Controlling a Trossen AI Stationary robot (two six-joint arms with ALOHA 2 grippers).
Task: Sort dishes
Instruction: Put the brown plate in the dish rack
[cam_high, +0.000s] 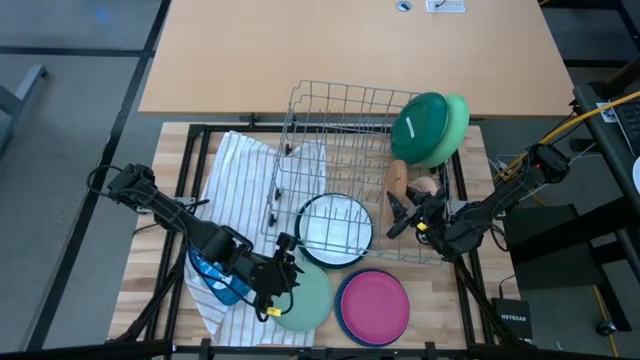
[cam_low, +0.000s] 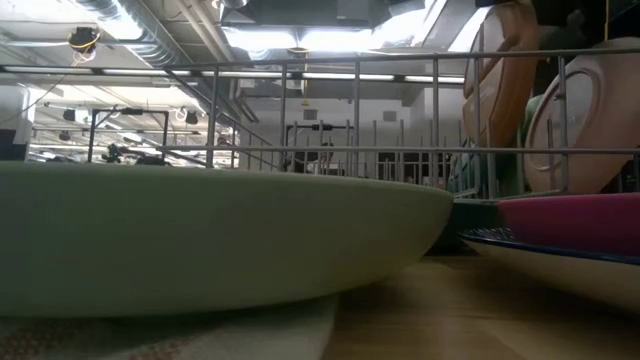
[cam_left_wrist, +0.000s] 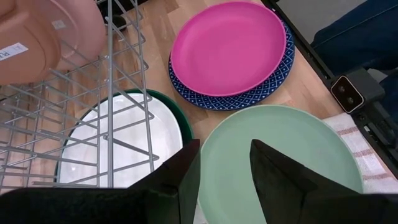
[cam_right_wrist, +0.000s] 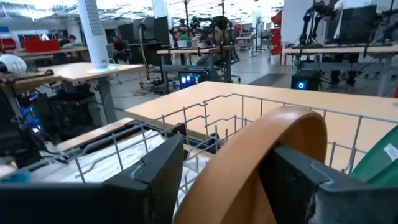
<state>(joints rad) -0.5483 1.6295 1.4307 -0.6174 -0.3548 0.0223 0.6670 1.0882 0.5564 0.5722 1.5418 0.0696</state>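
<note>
Right now the tan plate (cam_right_wrist: 249, 168) stands between the right gripper (cam_right_wrist: 227, 180) fingers

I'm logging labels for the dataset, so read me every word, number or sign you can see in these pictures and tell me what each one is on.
"NETGEAR": probably, on the small black box on the floor right of the table; too small to be sure.
"R...": first letter only, on a white sticker on the peach dish in the wire rack; the rest is cut off.
White sticker on the dark green dish: unreadable.
</note>
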